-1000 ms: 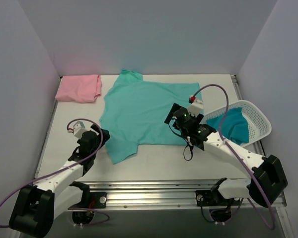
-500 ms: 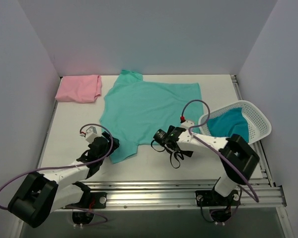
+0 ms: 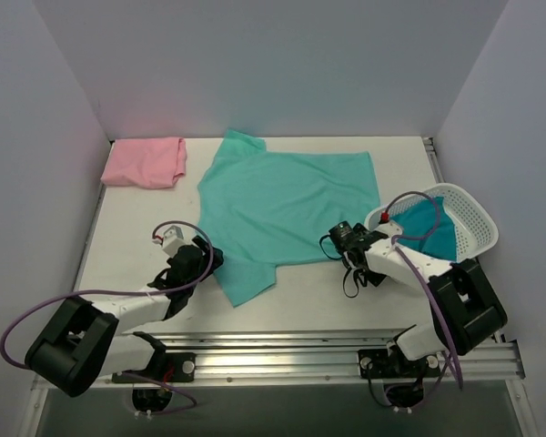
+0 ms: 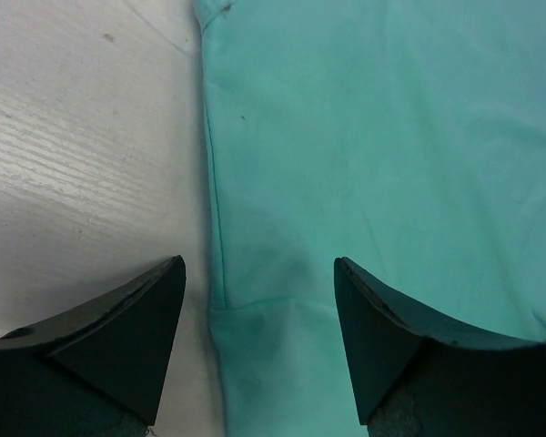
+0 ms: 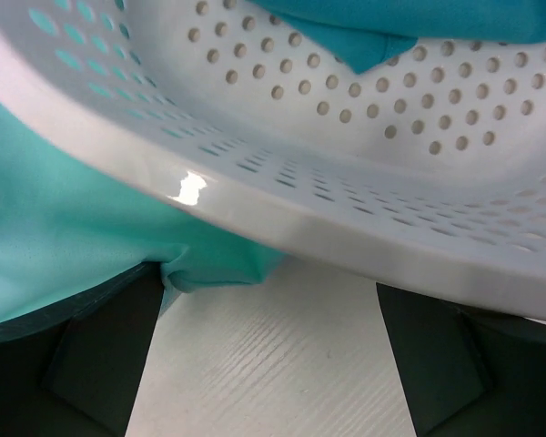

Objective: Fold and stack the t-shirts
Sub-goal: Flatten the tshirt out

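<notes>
The mint-green t-shirt (image 3: 282, 205) lies spread flat mid-table, collar toward the left. My left gripper (image 3: 209, 261) is open at its near-left sleeve; in the left wrist view (image 4: 259, 346) the fingers (image 4: 118, 337) straddle the shirt's edge (image 4: 346, 137). My right gripper (image 3: 338, 238) is open at the shirt's near-right corner, beside the basket. In the right wrist view (image 5: 268, 364) that corner (image 5: 73, 237) is bunched against the left finger (image 5: 100, 355). The teal t-shirt (image 3: 428, 228) lies in the basket and shows in the right wrist view (image 5: 382, 27). The pink t-shirt (image 3: 146, 162) lies folded at the back left.
The white mesh basket (image 3: 478, 218) stands at the right table edge, and its rim (image 5: 346, 228) hangs just above my right gripper. Walls close in the table on the left, back and right. A metal rail (image 3: 282, 350) runs along the near edge.
The mint-green shirt has shifted to the right, toward the basket. My right gripper moved right and back to the basket's rim. My left gripper edged right along the sleeve.
</notes>
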Robot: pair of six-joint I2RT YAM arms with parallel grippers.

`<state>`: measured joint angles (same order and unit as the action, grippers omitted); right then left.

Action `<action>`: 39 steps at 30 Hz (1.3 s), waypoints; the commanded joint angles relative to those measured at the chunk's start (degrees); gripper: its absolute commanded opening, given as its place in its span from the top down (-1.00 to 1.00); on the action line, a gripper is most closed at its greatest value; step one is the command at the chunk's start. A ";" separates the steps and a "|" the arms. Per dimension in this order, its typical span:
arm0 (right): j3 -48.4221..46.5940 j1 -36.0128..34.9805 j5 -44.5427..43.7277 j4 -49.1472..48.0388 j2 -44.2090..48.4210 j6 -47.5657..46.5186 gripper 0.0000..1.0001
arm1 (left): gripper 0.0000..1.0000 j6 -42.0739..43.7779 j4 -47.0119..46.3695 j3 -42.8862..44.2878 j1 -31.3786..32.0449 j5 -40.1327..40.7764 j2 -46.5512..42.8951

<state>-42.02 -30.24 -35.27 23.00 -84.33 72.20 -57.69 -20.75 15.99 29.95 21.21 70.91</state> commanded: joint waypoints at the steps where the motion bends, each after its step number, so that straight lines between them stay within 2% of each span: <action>1: 3.25 2.90 0.28 -3.83 5.84 -3.12 -0.92 | -0.51 1.44 -0.08 1.06 0.28 0.06 2.21; 8: 6.95 4.14 6.08 -9.38 12.69 -10.24 -0.91 | -0.51 1.71 -0.25 1.76 0.28 0.23 3.44; 14: 6.95 4.22 2.84 -6.92 17.71 -10.42 -0.93 | -0.51 1.53 -2.01 1.85 0.37 -0.38 4.58; 16: 7.04 4.49 2.40 -7.18 17.28 -10.50 -0.93 | -0.51 1.53 -2.19 2.12 0.28 -0.82 5.28; 23: 4.84 5.81 5.11 -8.15 3.58 -9.80 -0.93 | -0.50 1.62 -2.54 1.94 0.37 -1.70 4.85; 25: 5.45 5.89 5.29 -10.07 2.86 -9.19 -0.93 | -0.50 1.53 -2.54 1.42 0.37 -1.35 4.67; 31: 8.36 9.31 6.00 -14.66 7.25 -9.89 -0.83 | -0.50 1.70 -2.98 0.98 0.37 -1.35 5.28; 34: 7.04 9.76 4.69 -12.82 7.52 -9.89 -0.82 | -0.50 1.79 -3.77 0.89 0.37 -1.61 5.90; 39: 6.33 10.02 0.29 -8.51 13.57 -8.40 -0.82 | -0.50 1.97 -4.73 1.06 0.37 -1.96 6.78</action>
<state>-34.24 -20.95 -29.41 10.13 -75.81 62.85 -56.51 -26.13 17.72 29.98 20.49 76.36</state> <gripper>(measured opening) 0.913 0.749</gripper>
